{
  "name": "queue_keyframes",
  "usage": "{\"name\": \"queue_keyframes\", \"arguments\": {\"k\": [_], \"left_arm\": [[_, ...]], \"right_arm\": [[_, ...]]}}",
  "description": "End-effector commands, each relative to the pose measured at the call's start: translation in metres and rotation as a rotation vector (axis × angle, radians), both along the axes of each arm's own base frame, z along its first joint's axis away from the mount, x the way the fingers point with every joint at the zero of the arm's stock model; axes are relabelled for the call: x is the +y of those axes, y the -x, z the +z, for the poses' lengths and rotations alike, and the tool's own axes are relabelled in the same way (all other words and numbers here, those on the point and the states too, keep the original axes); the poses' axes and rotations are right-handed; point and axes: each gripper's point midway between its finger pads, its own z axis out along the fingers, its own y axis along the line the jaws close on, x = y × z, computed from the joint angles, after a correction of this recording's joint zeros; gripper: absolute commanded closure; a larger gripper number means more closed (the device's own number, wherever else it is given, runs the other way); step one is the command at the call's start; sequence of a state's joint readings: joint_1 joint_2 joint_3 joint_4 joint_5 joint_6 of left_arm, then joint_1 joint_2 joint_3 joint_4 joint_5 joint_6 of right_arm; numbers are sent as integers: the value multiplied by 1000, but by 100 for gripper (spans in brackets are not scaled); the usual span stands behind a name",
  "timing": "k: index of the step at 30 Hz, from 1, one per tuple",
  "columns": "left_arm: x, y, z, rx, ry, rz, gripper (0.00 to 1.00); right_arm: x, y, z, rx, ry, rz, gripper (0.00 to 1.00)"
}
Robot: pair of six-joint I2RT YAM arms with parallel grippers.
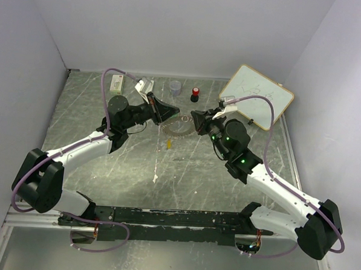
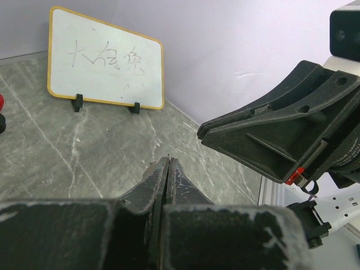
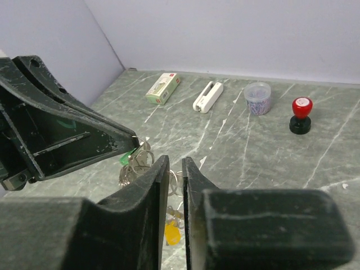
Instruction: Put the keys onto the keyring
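Centrally, left fingers [image 2: 152, 185] closed, right fingers [image 3: 146, 191] slightly parted, flanking the keyring [image 3: 139, 162]; cup [image 1: 174, 86] and knob [image 1: 195, 94] at worktop's [image 1: 184, 171] far edge.

Your right claw [image 3: 175, 164] stands narrowly parted, the yellow key [image 3: 172, 233] showing through its gap; the green key [image 3: 127, 158] and keyring [image 3: 142, 164] lie by the tip of the left claw [image 3: 130, 140]

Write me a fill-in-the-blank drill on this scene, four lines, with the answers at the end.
1. The black knob has a ___ cap.
2. The key lying nearest the camera in the right wrist view has a ___ head.
3. The left claw is ___, its jaws pressed together.
4. Seen from the top camera, the whiteboard stands at the back ___ corner.
Missing words: red; yellow; shut; right.
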State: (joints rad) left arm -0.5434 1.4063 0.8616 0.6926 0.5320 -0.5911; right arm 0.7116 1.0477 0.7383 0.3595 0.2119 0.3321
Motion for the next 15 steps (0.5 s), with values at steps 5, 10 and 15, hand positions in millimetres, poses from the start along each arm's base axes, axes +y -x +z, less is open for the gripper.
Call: {"name": "queue_keyframes", "arguments": {"k": [5, 10, 15], "left_arm": [[1, -3, 30, -80, 36, -6, 93], [1, -3, 29, -76, 40, -3, 93], [2, -5, 29, -67, 42, 14, 93]], "right_arm": [[15, 10, -5, -28, 77, 126, 67], [19, 16, -5, -37, 82, 166, 60], [23, 19, -10, -45, 120, 205, 60]]}}
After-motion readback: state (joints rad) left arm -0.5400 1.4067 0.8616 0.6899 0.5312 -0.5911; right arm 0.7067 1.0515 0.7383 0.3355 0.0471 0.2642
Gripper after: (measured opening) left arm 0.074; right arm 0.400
